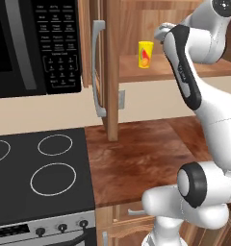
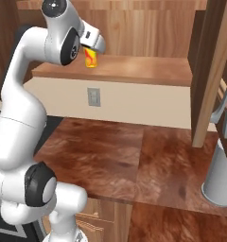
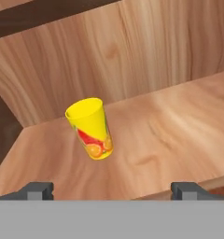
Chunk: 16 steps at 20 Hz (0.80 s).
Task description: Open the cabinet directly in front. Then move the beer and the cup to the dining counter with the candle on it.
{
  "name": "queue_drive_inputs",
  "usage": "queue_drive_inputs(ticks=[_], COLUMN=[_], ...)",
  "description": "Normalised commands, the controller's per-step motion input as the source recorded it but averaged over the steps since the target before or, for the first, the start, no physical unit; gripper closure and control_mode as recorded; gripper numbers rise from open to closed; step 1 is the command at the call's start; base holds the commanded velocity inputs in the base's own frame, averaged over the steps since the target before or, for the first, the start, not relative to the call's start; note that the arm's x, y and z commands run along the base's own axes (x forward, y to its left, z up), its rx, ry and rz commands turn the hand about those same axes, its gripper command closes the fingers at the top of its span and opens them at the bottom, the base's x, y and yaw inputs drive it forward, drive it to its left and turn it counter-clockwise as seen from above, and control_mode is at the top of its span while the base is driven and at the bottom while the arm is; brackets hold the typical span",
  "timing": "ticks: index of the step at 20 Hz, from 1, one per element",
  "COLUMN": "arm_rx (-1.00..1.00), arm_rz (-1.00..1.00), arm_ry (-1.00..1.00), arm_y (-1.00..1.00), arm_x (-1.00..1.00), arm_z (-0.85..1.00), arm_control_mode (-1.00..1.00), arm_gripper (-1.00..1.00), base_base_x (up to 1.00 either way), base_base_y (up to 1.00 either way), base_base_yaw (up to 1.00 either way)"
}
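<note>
Cup (image 3: 90,128) sits upright on the bottom shelf of the open cabinet (image 1: 185,69), alone on the wood, clear of the back wall. Hand view: yellow tumbler with its red-orange fruit mark just left of frame centre, appearing tilted because the camera is rolled. Gripper (image 3: 113,190) jaws spread wide, fingertips (image 3: 39,190) at 7 and 5 o'clock along the bottom, nothing between them, cup ahead and not touched. Left base view: cup (image 1: 145,54) at 12 o'clock, just left of the arm's dark forearm; cabinet door (image 1: 100,67) swung open with its silver bar handle, next to the black microwave (image 1: 35,45) at 10 o'clock. Stove (image 1: 40,178) at 8 o'clock, reddish-brown worktop (image 1: 136,158) under the shelf. Right base view: cup (image 2: 91,59) partly hidden behind the wrist at 11 o'clock; other door (image 2: 212,71) open at 3 o'clock.
</note>
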Motion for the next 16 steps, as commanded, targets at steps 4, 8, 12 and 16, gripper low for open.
queue_drive_inputs(ticks=[4, 8, 12, 16], arm_rx=[0.00, 0.00, 0.00, 0.00], arm_rz=[0.00, 0.00, 0.00, 0.00], arm_ry=[0.02, 0.02, 0.00, 0.00], arm_y=[0.01, 0.00, 0.00, 0.00], arm_x=[0.51, 0.50, 0.50, 0.31], arm_z=[0.00, 0.00, 0.00, -0.05], arm_control_mode=[-1.00, -1.00, -1.00, -1.00], arm_gripper=[-1.00, -1.00, -1.00, -1.00], base_base_x=[0.00, 0.00, 0.00, 0.00], base_base_y=[0.00, 0.00, 0.00, 0.00], base_base_yaw=[0.00, 0.00, 0.00, 0.00])
